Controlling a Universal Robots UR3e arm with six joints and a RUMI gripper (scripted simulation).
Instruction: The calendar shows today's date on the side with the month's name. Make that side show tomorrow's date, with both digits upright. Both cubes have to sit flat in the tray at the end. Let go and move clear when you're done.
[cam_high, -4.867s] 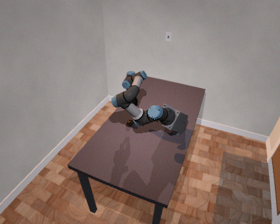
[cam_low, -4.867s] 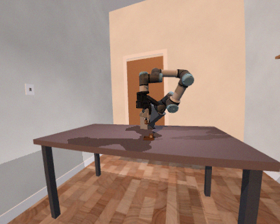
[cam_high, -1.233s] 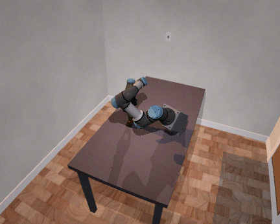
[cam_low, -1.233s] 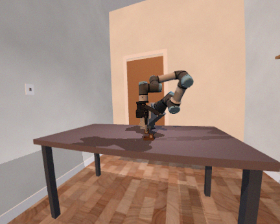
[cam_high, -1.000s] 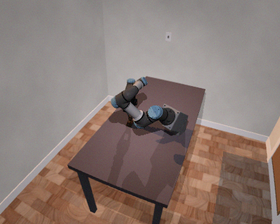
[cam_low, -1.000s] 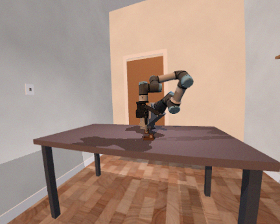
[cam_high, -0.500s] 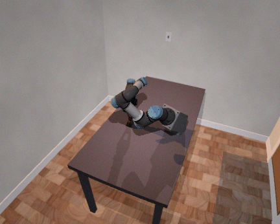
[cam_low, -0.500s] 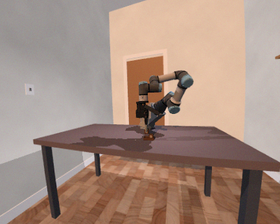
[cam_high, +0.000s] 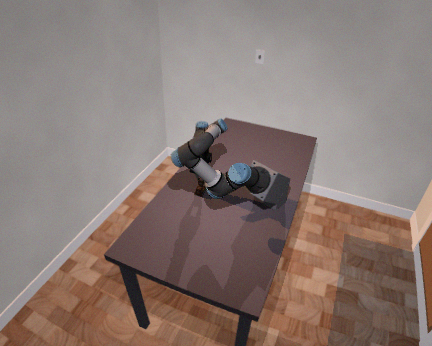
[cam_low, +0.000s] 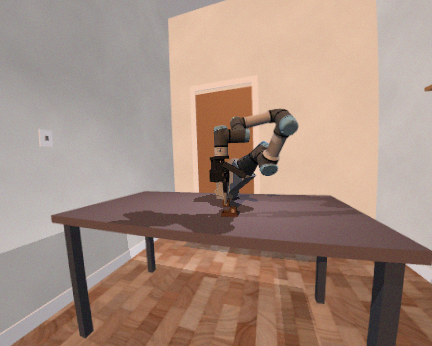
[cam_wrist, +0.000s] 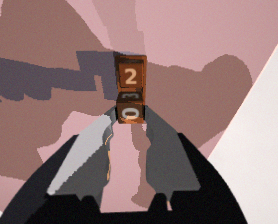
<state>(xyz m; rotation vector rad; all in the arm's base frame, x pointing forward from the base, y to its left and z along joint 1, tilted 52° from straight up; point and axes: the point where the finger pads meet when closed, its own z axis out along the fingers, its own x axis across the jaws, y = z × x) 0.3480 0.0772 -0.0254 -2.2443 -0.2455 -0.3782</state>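
In the wrist view my gripper (cam_wrist: 131, 106) is shut on a brown wooden digit cube (cam_wrist: 131, 111). The cube's face toward the camera shows a 0 and its top face shows a 3. Just beyond it, a second brown cube (cam_wrist: 130, 76) shows a 2 toward the camera. I cannot tell whether the two cubes touch, and the tray is not clear in this view. In the exterior view the gripper (cam_low: 226, 200) points down, low over a small brown calendar piece (cam_low: 230, 212) on the table. In the top view the arm hides most of this spot (cam_high: 200, 189).
The dark brown table (cam_high: 220, 210) carries the arm's base (cam_high: 267, 182) near its right edge. The arm (cam_low: 260, 142) folds over the middle of the table. A pale surface fills the right side of the wrist view (cam_wrist: 250, 165).
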